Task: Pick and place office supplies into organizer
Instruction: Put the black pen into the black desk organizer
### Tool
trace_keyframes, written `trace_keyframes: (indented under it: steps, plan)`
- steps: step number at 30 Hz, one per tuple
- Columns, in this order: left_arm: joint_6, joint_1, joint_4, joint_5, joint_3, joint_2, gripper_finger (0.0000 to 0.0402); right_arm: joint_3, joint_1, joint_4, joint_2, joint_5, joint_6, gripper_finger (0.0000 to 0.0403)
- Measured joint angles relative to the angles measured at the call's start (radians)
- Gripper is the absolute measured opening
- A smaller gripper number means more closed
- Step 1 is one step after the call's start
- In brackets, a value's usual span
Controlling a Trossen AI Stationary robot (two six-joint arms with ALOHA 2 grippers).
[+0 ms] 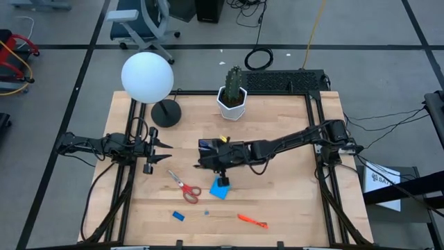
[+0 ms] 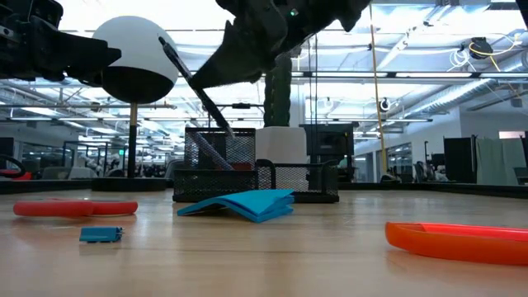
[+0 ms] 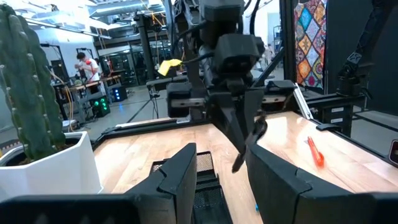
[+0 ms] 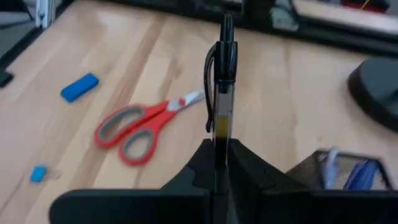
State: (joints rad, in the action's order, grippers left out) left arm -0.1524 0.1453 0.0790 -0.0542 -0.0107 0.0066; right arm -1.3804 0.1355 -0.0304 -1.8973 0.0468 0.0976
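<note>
Black mesh of the organizer (image 2: 247, 169) sits mid-table, and we judge the main risk there: the black pen (image 4: 222, 81) hangs tilted above it in the low view, so on release its lower end may catch the mesh rim and tip the pen out onto the wood. Working left to right: the left gripper (image 1: 163, 149) waits at the table's left edge, fingers parted, nothing between them. The red-handled scissors (image 1: 184, 185) and tiny blue block (image 1: 179, 216) lie loose nearby. The blue pad (image 2: 243, 204) rests just in front of the organizer, slightly fanned; we think a low sweep could drag it. The right gripper (image 4: 217, 155), reaching over the organizer, is pinched nearly closed on the pen's barrel, cap end pointing away from the fingers. The orange pen (image 1: 252, 221) lies well apart, near the front edge. Grey-blue markers (image 4: 348, 174) already stand in a compartment.
</note>
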Motion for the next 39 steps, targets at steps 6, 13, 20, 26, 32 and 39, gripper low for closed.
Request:
trace_keyframes:
  steps: [6, 13, 20, 26, 32, 39]
  plan:
    - [0.000, 0.000, 0.000, 0.000, 0.000, 0.000, 0.0145, 0.039, -0.018, -0.150, 0.005, -0.048, 0.027, 0.0016]
    - [0.000, 0.000, -0.001, 0.000, 0.000, 0.000, 0.0145, 0.247, -0.047, -0.482, 0.089, -0.049, 0.038, 0.0016]
    - [0.000, 0.000, 0.000, 0.000, 0.000, 0.000, 0.0145, 0.497, -0.082, -0.918, 0.168, 0.009, 0.032, 0.0016]
    - [0.000, 0.000, 0.000, 0.000, 0.000, 0.000, 0.0145, 0.621, -0.136, -1.122, 0.170, 0.031, -0.024, 0.0016]
    - [0.000, 0.000, 0.000, 0.000, 0.000, 0.000, 0.0145, 0.624, -0.161, -1.135, 0.152, 0.029, -0.031, 0.0016]
    - [0.000, 0.000, 0.000, 0.000, 0.000, 0.000, 0.0145, 0.624, -0.182, -1.170, 0.096, 0.028, -0.069, 0.0016]
